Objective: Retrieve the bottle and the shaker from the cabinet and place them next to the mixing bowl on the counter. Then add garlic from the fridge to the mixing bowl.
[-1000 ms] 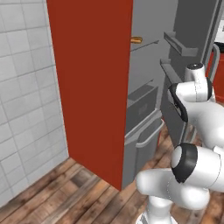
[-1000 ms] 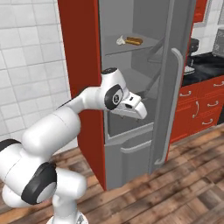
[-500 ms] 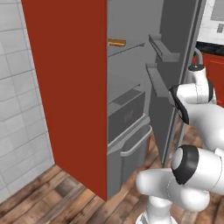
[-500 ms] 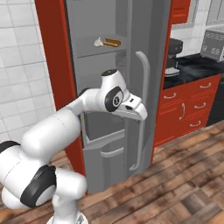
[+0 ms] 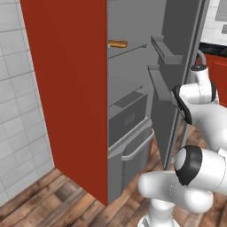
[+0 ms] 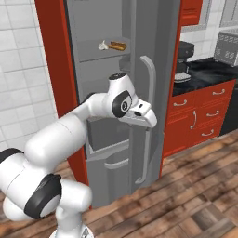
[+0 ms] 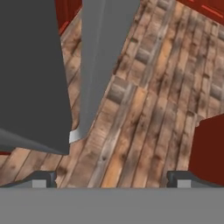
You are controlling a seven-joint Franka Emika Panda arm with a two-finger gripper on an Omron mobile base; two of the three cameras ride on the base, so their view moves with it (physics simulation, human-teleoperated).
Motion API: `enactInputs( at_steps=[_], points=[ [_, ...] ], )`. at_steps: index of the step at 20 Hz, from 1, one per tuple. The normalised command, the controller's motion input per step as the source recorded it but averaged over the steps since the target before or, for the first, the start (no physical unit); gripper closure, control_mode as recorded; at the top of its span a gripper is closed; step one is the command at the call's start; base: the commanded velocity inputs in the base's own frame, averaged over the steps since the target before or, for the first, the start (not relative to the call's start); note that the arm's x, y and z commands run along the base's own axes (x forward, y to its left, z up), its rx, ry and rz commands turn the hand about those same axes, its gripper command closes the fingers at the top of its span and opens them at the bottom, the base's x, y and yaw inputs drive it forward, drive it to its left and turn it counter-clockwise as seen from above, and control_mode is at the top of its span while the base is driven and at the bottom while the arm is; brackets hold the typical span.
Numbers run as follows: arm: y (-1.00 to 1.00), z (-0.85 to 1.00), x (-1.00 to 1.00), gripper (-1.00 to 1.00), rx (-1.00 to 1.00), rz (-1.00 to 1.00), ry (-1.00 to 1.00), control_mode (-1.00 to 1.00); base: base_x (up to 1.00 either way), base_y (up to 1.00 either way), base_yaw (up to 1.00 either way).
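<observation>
We see the garlic [image 6: 102,45] on an upper shelf inside the fridge [image 6: 93,83], just beside a small brown item [image 6: 118,46] that also shows in the left base view [image 5: 117,43]. The fridge door [image 6: 151,69] stands ajar, its long handle [image 6: 148,116] just behind our gripper [image 7: 112,178], whose fingers [image 7: 43,178] are spread wide with nothing between them, over the wooden floor [image 7: 144,109].

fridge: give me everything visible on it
The fridge is tall, grey and plain, set in a red surround. Its door stands partly open and carries a long curved grey handle. Inside are flat grey shelves and a drawer low down. On an upper shelf lie a garlic bulb and a brown roll-shaped item.
</observation>
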Motion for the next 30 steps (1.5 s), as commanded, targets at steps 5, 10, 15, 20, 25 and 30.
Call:
enactInputs(
  at_steps=[5, 10, 15, 20, 25, 30],
  points=[
    [0.17, -0.03, -0.04, -1.00, 0.01, 0.08, -0.09, -1.00, 0.00, 0.00, 0.00],
    [0.78, 0.24, 0.51, -1.00, -0.01, 0.24, -0.30, -1.00, 0.00, 0.00, 0.00],
    [0.34, 0.18, 0.70, -1.00, -0.05, 0.09, -0.30, -1.00, 0.00, 0.00, 0.00],
    [-0.14, -0.12, 0.87, -1.00, -0.07, -0.13, -0.15, -1.00, 0.00, 0.00, 0.00],
    [-0.80, -0.29, 0.51, -1.00, -0.07, -0.25, -0.01, -1.00, 0.00, 0.00, 0.00],
    [-1.00, -0.91, 0.14, -1.00, -0.01, -0.11, -0.27, -1.00, 0.00, 0.00, 0.00]
  ],
)
